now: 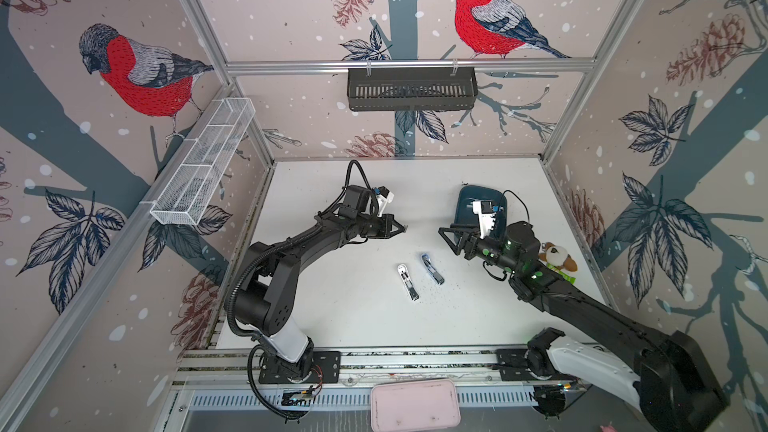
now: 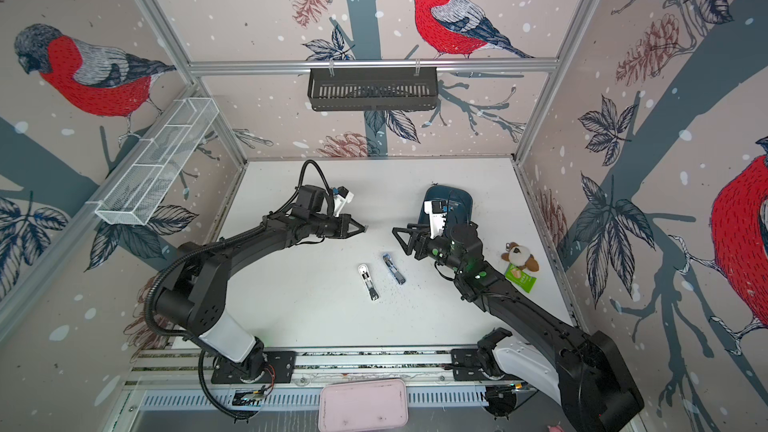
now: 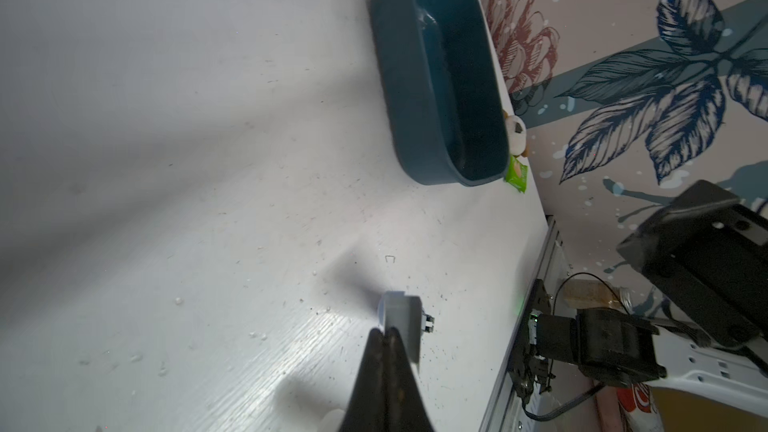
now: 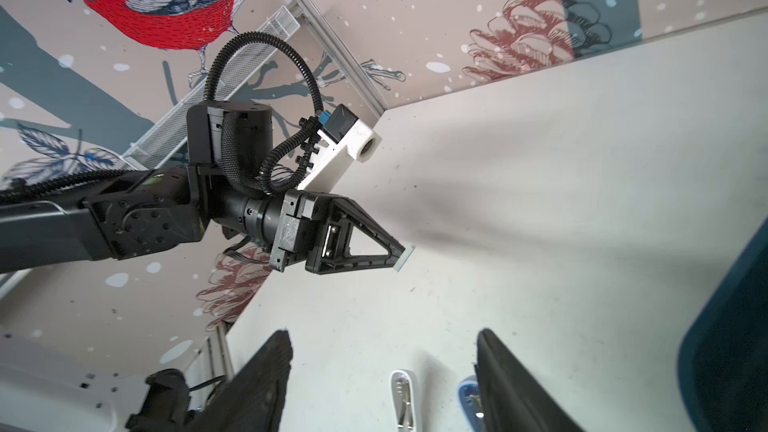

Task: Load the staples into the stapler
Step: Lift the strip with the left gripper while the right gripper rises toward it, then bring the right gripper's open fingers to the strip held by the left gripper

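Observation:
My left gripper hangs above the table's middle, shut on a short silvery-grey strip of staples that sticks out past its fingertips. The right wrist view shows the same strip at that gripper's tip. Two small staplers lie side by side on the white table, metal channels up: a white one and a blue one. My right gripper is open and empty, facing the left gripper above the staplers.
A teal bin stands behind the right wrist. A plush toy and a green packet lie near the right wall. A loose staple and dark specks dot the table. A pink tray sits at the front edge.

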Robot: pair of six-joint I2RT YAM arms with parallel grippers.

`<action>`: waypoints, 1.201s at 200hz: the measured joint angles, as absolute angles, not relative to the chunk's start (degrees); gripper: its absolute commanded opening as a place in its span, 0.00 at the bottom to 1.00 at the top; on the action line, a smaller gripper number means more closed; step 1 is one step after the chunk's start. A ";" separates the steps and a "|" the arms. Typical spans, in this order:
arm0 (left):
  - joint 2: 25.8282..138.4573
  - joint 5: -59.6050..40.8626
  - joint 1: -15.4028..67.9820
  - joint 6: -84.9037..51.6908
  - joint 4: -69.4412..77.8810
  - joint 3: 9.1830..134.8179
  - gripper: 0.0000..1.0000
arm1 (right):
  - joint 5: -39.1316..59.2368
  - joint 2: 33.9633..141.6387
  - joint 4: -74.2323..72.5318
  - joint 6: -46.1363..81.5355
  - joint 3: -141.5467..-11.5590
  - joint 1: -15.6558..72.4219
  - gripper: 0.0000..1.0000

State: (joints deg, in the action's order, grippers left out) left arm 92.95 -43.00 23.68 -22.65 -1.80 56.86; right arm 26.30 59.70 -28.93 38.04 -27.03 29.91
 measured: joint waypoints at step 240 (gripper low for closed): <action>81.60 -62.65 22.26 -59.16 35.03 49.10 0.00 | 34.50 74.94 -60.34 70.59 -32.86 33.12 0.55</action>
State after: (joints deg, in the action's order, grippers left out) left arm 81.60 -62.65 22.26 -59.16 35.03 49.10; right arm 34.50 74.94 -60.34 70.59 -32.86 33.12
